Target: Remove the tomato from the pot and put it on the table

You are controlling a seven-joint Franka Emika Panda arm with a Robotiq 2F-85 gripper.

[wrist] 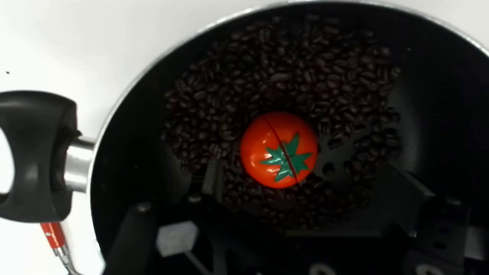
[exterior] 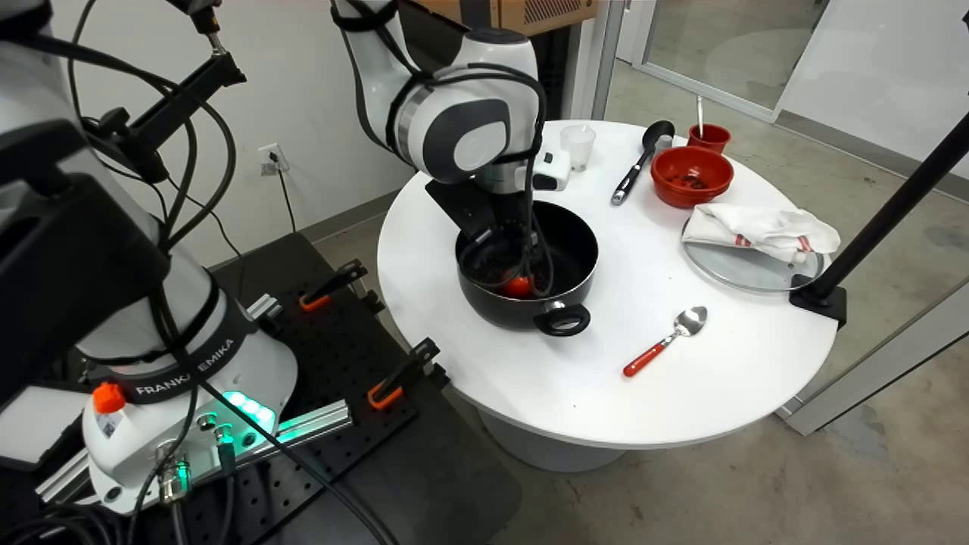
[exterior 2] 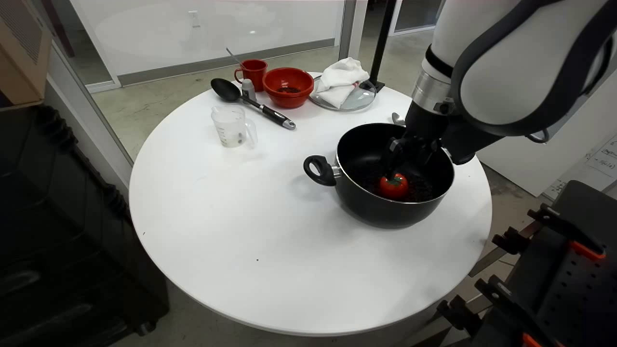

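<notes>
Inside the pot (exterior 2: 385, 215): tomato (exterior 2: 393, 190) lying among dark beans (wrist: 332, 82), toward six o'clock of the opening as it shows in an exterior view.
Gripper (wrist: 307, 175): jaws spread wide, released; in wrist view, fingers (wrist: 212, 181) at eight and between three and four o'clock of the tomato, apart from it there.
Hard to make out: black gripper parts merge with the dark pot; both exterior views leave contact with the tomato unclear.
Hidden: tomato partly behind cables (exterior: 542, 106) in an exterior view, its upper edge lost.
Cut off: in wrist view, pot's three o'clock side past the right edge; handle (wrist: 42, 156) at nine, trimmed by the left edge; red-handled spoon (wrist: 54, 238) at eight, running out the bottom.
Stem mark (wrist: 296, 157): green, facing the wrist camera, set toward four or five o'clock of the tomato's face.
Seam (wrist: 284, 149): dark line across the tomato, eleven to five o'clock in wrist view.
Long axis: outline near round, so cannot tell one.
Table (exterior: 515, 371): white; in an exterior view, red bowl (exterior: 690, 194) at two o'clock from the pot, spoon at four.
</notes>
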